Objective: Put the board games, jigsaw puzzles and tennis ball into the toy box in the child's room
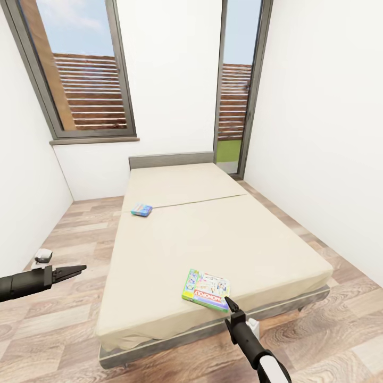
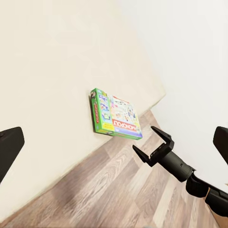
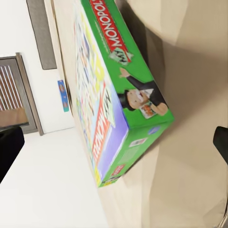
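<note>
Beige mattress cover spreads across the low wide bed (image 1: 213, 239) ahead of me, with its dark grey frame and headboard set against the white far wall between two tall windows. Near the foot edge, on my right side, lies the pale green multicoloured Monopoly board game box (image 1: 206, 290), flat on the cover and turned slightly askew to the edge. My right gripper (image 1: 230, 304) is just beside that box's near corner; in the head view its dark fingers come to a narrow point, but from my left wrist camera I see the same gripper (image 2: 153, 144) with its two fingers spread apart and nothing between them, hanging over the wood floor just off the bed's edge. Through the right wrist camera the green box (image 3: 118, 90) is very close, its printed lid and green side walls toward me, resting on the beige cover. Farther up the bed, close to the seam between the two mattress halves and toward the left edge, sits the small blue flat board game box (image 1: 141, 209), well apart from the green one. My left gripper (image 1: 74, 271) is out to the left over the pale wood-plank floor (image 1: 58, 330), away from the bed, fingers parted and empty.
</note>
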### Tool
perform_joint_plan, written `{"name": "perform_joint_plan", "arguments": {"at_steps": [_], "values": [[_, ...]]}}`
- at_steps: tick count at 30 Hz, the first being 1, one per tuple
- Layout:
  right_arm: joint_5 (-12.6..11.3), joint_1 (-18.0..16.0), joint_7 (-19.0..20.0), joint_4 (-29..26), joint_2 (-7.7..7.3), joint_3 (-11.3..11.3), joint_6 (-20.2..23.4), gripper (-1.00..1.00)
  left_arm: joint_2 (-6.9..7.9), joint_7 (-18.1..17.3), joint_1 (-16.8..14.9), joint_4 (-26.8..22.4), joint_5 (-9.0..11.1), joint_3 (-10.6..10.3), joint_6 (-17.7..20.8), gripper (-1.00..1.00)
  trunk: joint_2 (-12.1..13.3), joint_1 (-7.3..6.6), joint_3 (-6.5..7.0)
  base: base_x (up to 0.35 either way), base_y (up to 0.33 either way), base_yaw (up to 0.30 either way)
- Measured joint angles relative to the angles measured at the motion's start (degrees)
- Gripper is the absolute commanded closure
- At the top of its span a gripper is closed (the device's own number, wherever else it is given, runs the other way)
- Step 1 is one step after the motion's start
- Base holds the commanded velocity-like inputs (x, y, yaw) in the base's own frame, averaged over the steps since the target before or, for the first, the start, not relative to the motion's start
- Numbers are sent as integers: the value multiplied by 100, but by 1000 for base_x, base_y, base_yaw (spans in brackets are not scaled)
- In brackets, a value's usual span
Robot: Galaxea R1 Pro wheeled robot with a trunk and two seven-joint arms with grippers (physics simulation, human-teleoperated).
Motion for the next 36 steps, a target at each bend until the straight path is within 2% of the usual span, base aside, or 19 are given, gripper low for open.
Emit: {"name": "perform_joint_plan", "arguments": {"at_steps": [36], "values": [[0, 0, 17, 0, 0, 0, 0, -100, -1, 0, 9, -8, 7, -14, 0, -100, 0, 1, 0, 33, -11, 0]]}}
